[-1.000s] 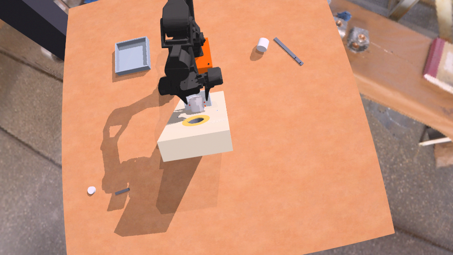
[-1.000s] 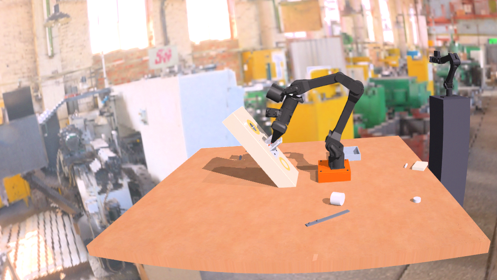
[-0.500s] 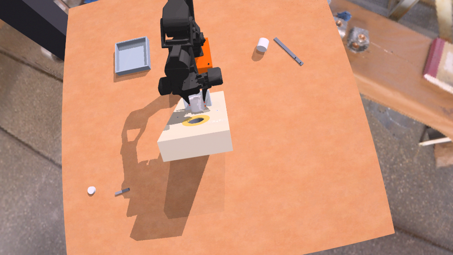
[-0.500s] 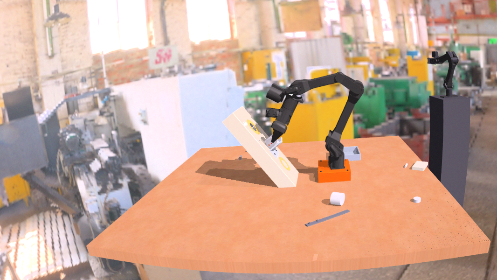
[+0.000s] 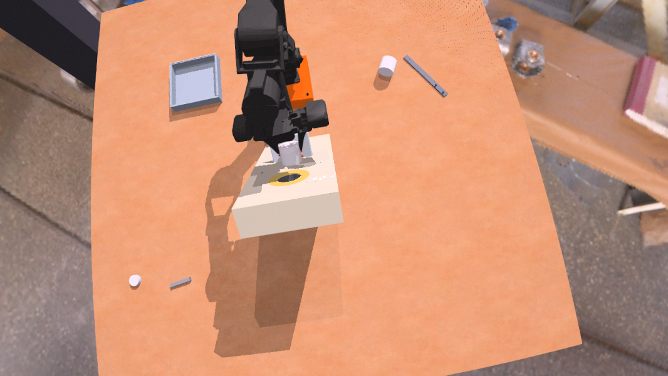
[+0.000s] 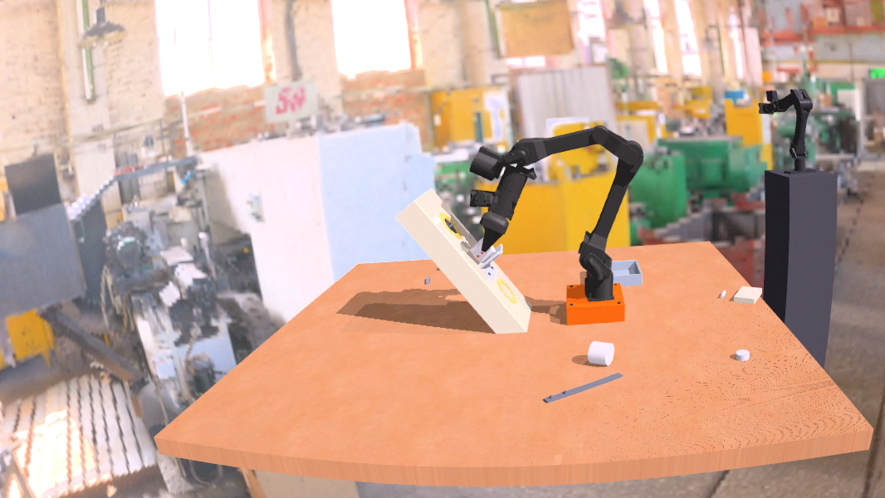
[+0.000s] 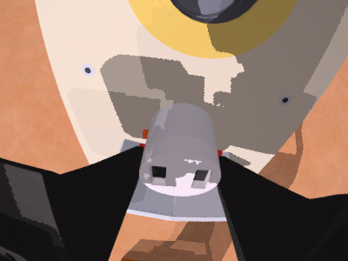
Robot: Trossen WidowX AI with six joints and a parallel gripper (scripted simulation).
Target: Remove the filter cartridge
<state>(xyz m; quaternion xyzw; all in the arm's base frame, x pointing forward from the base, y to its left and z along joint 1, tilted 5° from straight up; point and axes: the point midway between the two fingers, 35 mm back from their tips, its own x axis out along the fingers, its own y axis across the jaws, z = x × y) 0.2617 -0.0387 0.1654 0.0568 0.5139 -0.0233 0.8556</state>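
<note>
The round white cartridge [image 5: 290,155] [image 7: 183,139] is out of its hole, its two dark slots facing the wrist camera. It stands on the grey-blue ledge [image 7: 174,208] [image 6: 493,255] of the tilted cream service panel [image 5: 287,215] [image 6: 455,266] [image 7: 65,39]. My gripper [image 5: 290,153] [image 6: 483,249] [image 7: 180,158] is shut on the cartridge, one black finger on each side. The yellow ring [image 5: 304,174] [image 7: 174,35] round the dark hole lies higher on the panel. The grey-blue tray [image 5: 195,105] [image 6: 630,281] is empty. Whether the cartridge touches the ledge is hard to tell.
The orange arm base [image 5: 301,84] [image 6: 594,310] stands beside the tray and near the panel's lower end. A loose white cylinder [image 5: 387,66] [image 6: 600,353] and a long grey bar [image 5: 425,75] [image 6: 583,388] lie on the other side. A small white disc [image 5: 135,280] lies beyond the panel.
</note>
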